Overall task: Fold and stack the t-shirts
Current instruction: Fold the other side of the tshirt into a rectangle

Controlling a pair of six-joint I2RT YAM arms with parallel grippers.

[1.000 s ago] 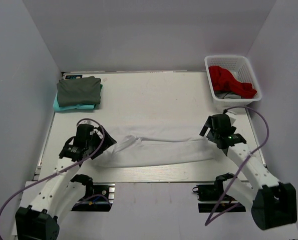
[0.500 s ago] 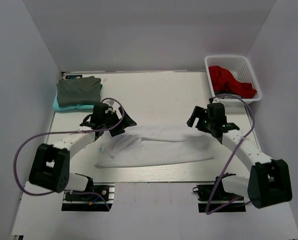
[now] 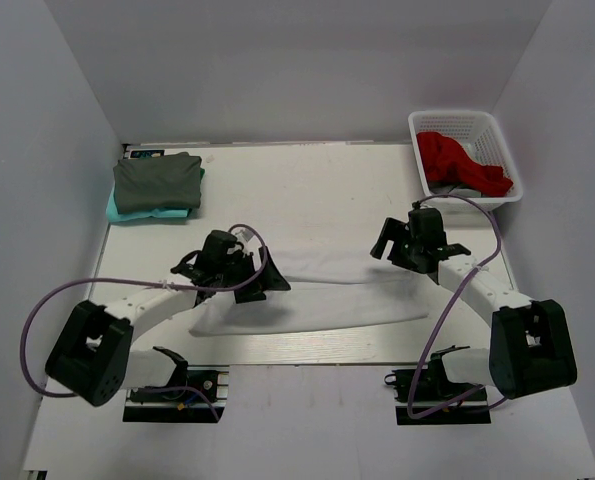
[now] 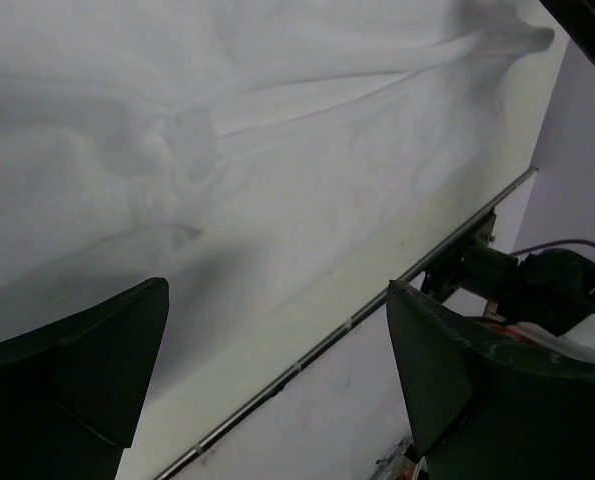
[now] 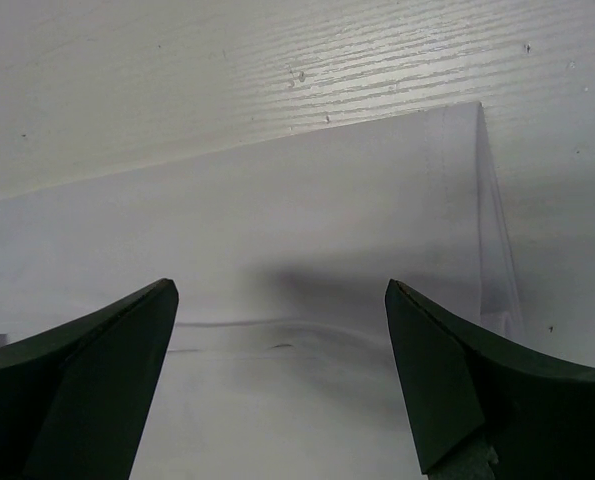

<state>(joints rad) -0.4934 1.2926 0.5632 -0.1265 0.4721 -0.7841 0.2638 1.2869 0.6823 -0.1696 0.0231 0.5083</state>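
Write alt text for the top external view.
A white t-shirt folded into a band lies mid-table, the left end effector and right end effector open near its ends. A dark grey shirt tops a teal shirt far left; a basket of red cloth far right.

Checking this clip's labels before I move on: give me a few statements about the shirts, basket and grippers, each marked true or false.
1. The grey shirt lies folded on the teal shirt. True.
2. The basket is empty. False: it holds a red cloth.
3. The left gripper and right gripper are both open. True.
4. The white shirt is on the stack. False: it lies stretched out in the middle of the table, apart from the stack, under both grippers.
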